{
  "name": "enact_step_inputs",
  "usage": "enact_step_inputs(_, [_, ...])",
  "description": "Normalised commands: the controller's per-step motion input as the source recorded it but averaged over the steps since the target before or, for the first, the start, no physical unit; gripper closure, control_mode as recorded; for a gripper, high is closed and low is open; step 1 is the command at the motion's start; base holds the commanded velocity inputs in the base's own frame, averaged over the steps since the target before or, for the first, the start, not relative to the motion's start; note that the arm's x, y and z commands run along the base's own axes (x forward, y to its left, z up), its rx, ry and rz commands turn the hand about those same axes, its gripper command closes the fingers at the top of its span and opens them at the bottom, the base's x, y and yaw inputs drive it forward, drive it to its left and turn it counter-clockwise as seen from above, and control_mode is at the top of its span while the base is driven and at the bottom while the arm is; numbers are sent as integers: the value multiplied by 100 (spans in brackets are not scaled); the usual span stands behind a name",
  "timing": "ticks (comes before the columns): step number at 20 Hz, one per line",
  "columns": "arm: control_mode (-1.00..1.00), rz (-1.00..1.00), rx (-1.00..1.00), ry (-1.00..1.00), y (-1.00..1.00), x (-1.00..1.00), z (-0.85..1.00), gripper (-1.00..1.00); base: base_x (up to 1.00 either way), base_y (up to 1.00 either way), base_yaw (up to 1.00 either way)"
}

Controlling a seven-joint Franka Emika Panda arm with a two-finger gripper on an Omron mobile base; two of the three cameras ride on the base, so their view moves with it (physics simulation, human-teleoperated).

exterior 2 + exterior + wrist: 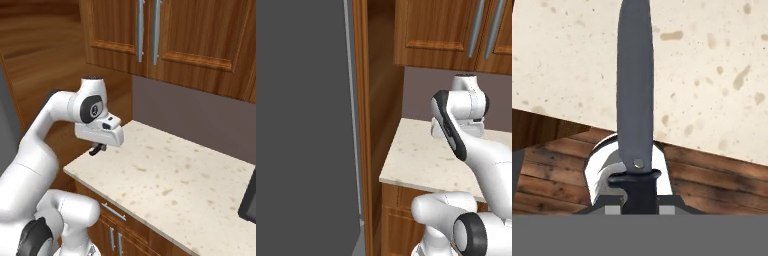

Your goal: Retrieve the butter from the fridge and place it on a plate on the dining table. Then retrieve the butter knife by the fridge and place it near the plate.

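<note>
— While the fridge (pixel 303 125) stands as a grey wall at the left, where is the butter knife (pixel 635 85)?

— Right of the fridge, over the near edge of the wall counter (pixel 175 180), clamped by its dark handle in the gripper (pixel 637 197).

— And its long axis?

— Blade roughly level, crosswise to the downward-pointing fingers, above the stone. I'd judge it lifted, ready to carry.
</note>
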Motion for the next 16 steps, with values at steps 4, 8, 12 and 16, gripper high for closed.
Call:
enact_step_inputs(4, [-100,5,0,0,-15,-50,15,100,0,0,0])
enact_step_inputs(8, [-100,3,0,1,-1,-33,0,100,0,0,0])
enact_step_inputs(12, [-100,0,0,3,0,-16,0,100,0,0,0])
enact_step_inputs(16, [-100,0,-1,1,0,-1,0,100,0,0,0])
